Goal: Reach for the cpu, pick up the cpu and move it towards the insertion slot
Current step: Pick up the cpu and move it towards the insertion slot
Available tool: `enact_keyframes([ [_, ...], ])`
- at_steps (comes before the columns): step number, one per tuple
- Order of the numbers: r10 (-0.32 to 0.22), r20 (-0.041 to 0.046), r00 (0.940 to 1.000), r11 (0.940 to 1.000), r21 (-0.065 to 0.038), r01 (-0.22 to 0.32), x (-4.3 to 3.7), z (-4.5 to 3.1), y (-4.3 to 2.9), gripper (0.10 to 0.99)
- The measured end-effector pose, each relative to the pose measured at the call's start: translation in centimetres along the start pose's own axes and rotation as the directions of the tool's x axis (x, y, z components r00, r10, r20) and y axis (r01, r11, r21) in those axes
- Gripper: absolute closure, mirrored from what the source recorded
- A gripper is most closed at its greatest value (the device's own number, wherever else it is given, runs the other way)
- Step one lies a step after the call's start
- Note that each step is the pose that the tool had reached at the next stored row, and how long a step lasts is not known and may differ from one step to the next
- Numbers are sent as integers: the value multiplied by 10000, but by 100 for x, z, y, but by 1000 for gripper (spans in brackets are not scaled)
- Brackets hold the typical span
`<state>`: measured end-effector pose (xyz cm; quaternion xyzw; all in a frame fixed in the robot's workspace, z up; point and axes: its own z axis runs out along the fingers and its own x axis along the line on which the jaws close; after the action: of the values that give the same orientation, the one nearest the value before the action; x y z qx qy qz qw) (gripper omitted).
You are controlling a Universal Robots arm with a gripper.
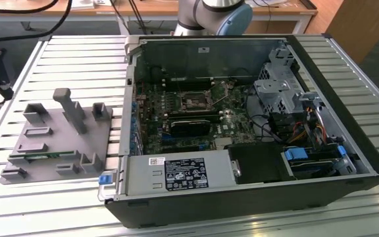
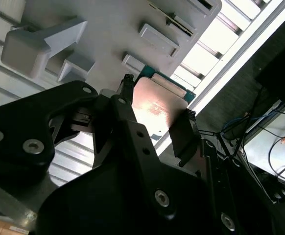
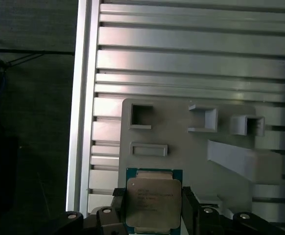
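A slatted metal table (image 1: 77,54) is spreading under everything, with desks and cables lying behind it. In the exterior view an open computer case (image 1: 367,148) is lying on its side on the slats, towards the exterior view's right, and a grey fixture plate (image 1: 51,143) with raised blocks is sitting just beside it on the exterior view's left. A narrow green circuit strip (image 1: 41,157) is resting in that plate near its nearer edge. The insertion slot (image 1: 195,102) is sitting on the board inside the case, a square black socket with a thin silver frame, and a black rectangular block (image 1: 189,127) is lying just beside it. My arm (image 1: 216,15) is rising from behind the case.

In both wrist views my gripper (image 3: 152,210) is gripping the cpu (image 3: 150,200), with 2 black fingers (image 3: 189,208) pressing against 2 opposite edges of it. The chip's silvery top is facing the first wrist camera and its pale, teal-tinged rim is showing around the metal. I am holding it over the grey fixture plate, near the plate's edge by the table's rail, so it is well apart from the insertion slot. It is not touching the plate beneath but hanging free of it
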<state>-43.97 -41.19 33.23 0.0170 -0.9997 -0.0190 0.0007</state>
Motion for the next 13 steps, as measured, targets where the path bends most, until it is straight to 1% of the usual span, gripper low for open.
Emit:
enact_keyframes([
  [13, 8, 0, 10000, 10000, -3, -8, 1, -587, 22, 541],
])
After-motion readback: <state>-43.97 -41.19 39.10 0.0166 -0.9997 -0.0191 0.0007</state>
